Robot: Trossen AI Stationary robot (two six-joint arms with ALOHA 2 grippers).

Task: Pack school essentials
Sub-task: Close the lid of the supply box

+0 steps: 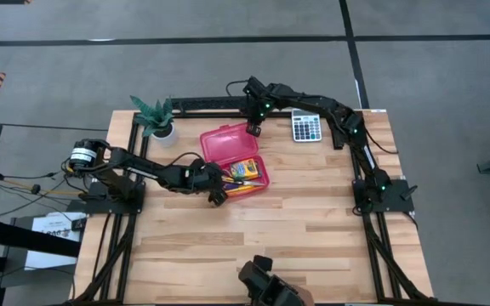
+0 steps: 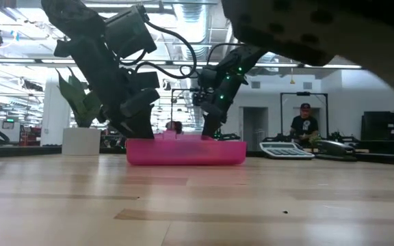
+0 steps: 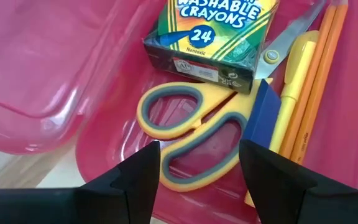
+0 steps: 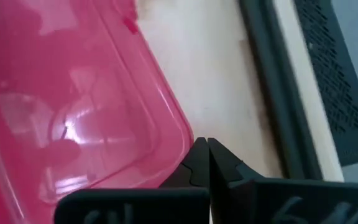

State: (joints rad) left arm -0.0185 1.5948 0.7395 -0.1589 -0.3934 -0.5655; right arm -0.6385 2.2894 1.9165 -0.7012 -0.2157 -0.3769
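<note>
Looking down on the table [image 1: 253, 234], we see a pink box [image 1: 247, 180] lying open near the middle, its lid [image 1: 225, 142] folded back on the far side. The school things are already in the tray: the crayons [image 3: 211, 32], the scissors [image 3: 194, 134], a blue eraser [image 3: 265, 115], a yellow pen [image 3: 294, 87] and orange pencils [image 3: 328, 59], all packed close and touching one another.

Our left gripper [image 3: 199, 165] hangs just over the near-left end of the tray, fingers spread apart and holding nothing, with the scissor handles showing between them. Our right gripper [image 4: 202, 163] sits at the far edge of the lid, its fingers pressed together on nothing; whether the tips touch the lid rim, we cannot tell. The calculator [image 1: 306, 127] and the plant [image 1: 156, 117] stand well apart on the far side and belong outside the box.

We judge that packing is done and closing the lid is what remains. The risks come from that step. If our right gripper pushes the lid from its closed tips, the tips may slip off the smooth rim and the lid may drop back. The light tray may slide across the wood unless it is steadied. Our left gripper sits where the lid would come down, so it may get struck or trapped if it does not clear first. The crayons lie flat in the tray and should not keep the lid from seating.
</note>
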